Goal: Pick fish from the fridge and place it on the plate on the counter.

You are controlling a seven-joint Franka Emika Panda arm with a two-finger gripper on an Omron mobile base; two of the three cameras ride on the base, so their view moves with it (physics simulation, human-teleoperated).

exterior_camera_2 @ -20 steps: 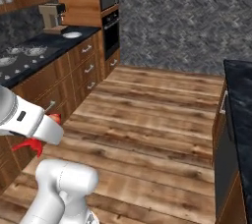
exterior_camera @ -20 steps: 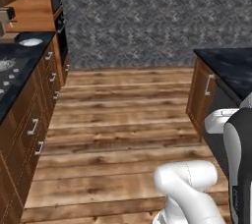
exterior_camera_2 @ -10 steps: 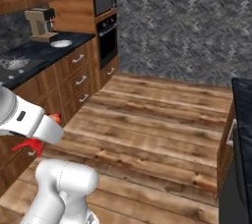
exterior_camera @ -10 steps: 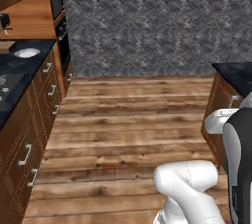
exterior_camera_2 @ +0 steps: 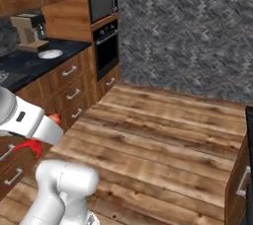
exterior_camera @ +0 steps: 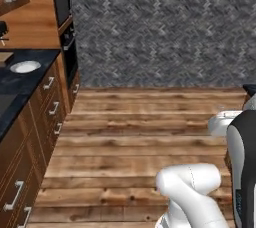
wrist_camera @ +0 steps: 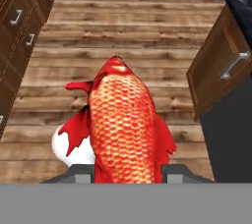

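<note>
Hand view: fish (wrist_camera: 125, 125), red-orange, scaled, clamped between the fingers (wrist_camera: 127, 173), body rising beyond their tips, over wooden floor (wrist_camera: 123, 31). Judged light, fairly stiff, possibly slippery; mid-body hold suits. Plate (exterior_camera_2: 50, 54) on counter (exterior_camera_2: 29, 63), well apart.

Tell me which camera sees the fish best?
The hand view: the red-orange fish sits big in the middle, scales and fins clear, held in the pincer over the wooden floor. The right base view catches just a red fin poking out under the white arm.
</note>
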